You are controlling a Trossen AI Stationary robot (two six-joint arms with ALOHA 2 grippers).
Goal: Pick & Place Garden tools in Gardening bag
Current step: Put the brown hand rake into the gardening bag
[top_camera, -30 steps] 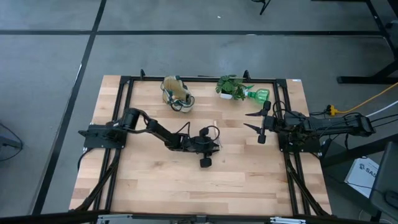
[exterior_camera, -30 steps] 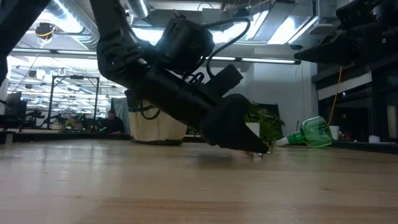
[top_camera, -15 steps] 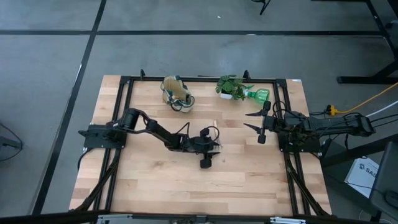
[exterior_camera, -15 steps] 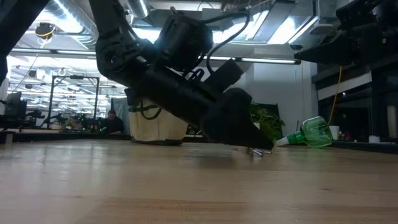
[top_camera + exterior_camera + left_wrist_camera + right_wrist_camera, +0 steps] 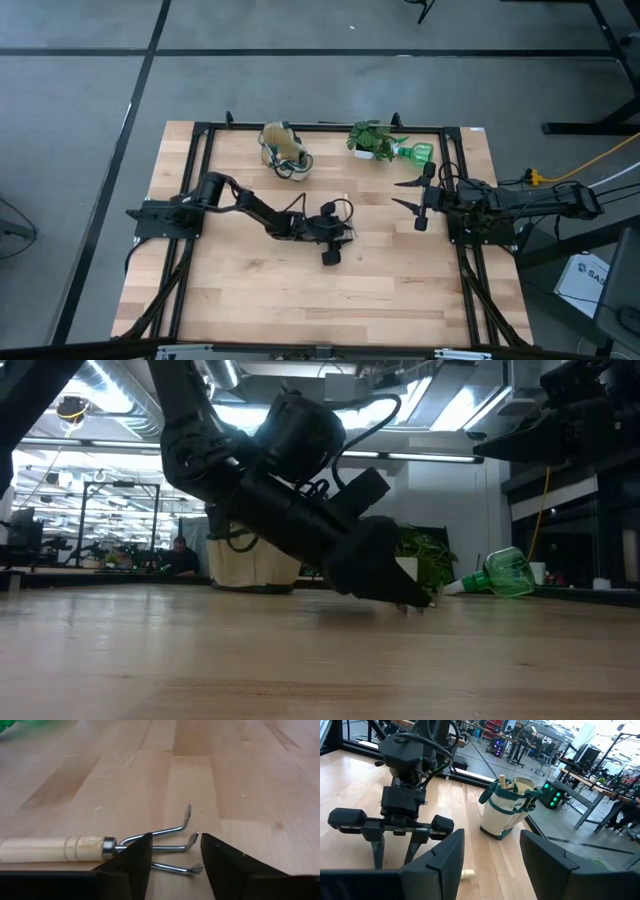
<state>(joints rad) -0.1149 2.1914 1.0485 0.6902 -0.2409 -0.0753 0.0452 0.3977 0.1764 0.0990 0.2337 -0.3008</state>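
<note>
The hand fork [image 5: 107, 847] lies flat on the wooden table [image 5: 400, 290] near its middle, pale handle to one side and three bent metal tines reaching out between the spread fingers of the left gripper [image 5: 172, 860], which is lowered almost to the boards and astride the tines' shanks without touching them. It looks a light, rigid thing; the smooth tines would likely slide in the pads, so the collar where metal meets wood, or the handle itself, seems the surer hold. Further right, the right gripper [image 5: 407, 194] hangs open and idle near the table's edge. At the far side sits the gardening bag [image 5: 283, 150], well apart from the fork, a wooden handle already standing in it [image 5: 502, 781]; the green plastic tool [image 5: 417, 152] lies just beside a potted plant [image 5: 372, 138].
</note>
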